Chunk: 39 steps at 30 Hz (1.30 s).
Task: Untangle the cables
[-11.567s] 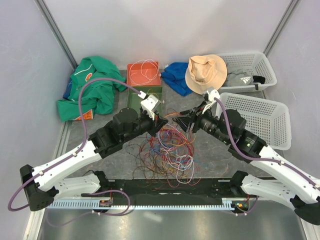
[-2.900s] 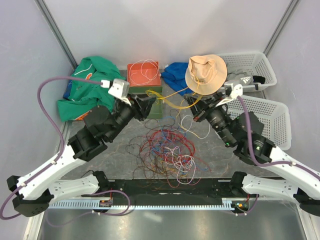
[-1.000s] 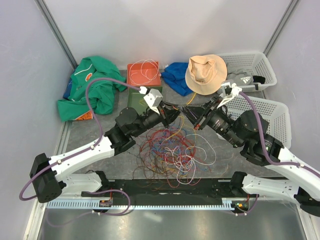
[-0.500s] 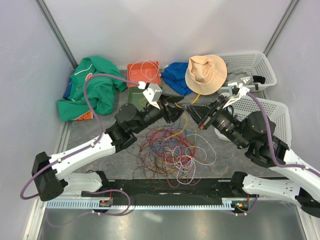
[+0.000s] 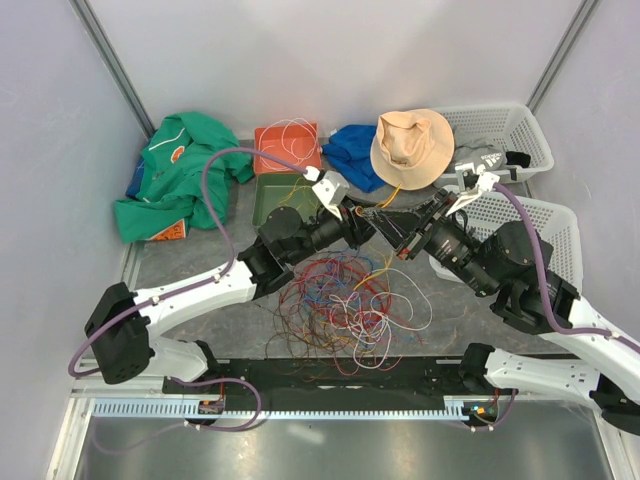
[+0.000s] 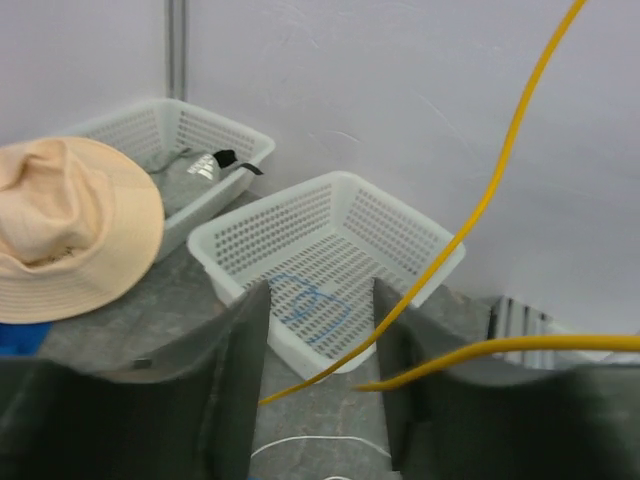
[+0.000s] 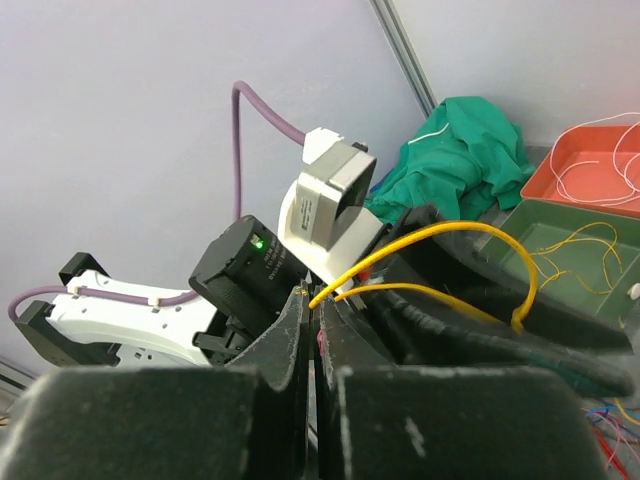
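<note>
Right now your right gripper (image 7: pixel 311 310) is pinched together on the yellow cable (image 7: pixel 440 232), which springs from its tips and loops out ahead of them. The left gripper (image 6: pixel 318 320) faces it almost tip to tip. Its fingers stand apart, and the yellow strand crosses the gap between them with nothing clamped. Beneath both tools lie the rest of the cables (image 5: pixel 338 305) in a loose, many-coloured heap.

Watch for three things. If the strand's far end runs down into that heap, a hard pull will likely drag the whole tangle along or cinch a knot. The wire is thin and springy, so it could slip from the right's pinch, or dodge the left's fingers as they close. With the tips this near, a careless advance could knock them together.

No writing can be read. Beyond the right gripper, a grey item (image 5: pixel 487 160) in the far basket (image 5: pixel 500 107) bears a white barred mark, too small to make out.
</note>
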Each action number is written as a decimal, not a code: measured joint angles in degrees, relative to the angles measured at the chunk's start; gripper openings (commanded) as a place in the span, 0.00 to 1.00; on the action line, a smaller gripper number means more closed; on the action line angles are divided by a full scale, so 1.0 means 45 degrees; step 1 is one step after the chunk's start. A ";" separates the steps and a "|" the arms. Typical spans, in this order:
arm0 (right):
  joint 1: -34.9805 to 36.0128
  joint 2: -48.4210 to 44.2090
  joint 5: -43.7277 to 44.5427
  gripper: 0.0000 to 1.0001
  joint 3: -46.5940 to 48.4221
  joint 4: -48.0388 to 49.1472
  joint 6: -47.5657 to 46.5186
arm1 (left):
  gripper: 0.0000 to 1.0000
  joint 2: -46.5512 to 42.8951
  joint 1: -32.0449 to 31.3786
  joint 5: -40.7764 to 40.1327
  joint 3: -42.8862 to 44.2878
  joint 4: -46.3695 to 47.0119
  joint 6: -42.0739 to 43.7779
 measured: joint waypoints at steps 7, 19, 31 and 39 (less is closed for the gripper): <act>0.0000 -0.0335 0.0228 0.87 -0.0015 -0.0204 -0.0272 | 0.02 0.0165 0.0000 -0.0194 0.0019 0.0005 0.0034; 0.0000 -0.3570 0.3487 0.98 -0.1345 -0.0617 -0.0680 | 0.02 -0.0801 0.0525 -0.3075 0.5197 -0.5231 0.0986; 0.0000 -0.4881 0.5056 0.98 -0.3604 -0.1151 -0.0529 | 0.02 -0.0588 0.1423 -0.5727 1.0588 -0.6373 0.3546; 0.0000 -0.5061 0.5187 0.98 -0.5032 -0.1472 -0.0194 | 0.02 0.0913 0.3317 -0.5931 1.1968 -0.7193 0.3968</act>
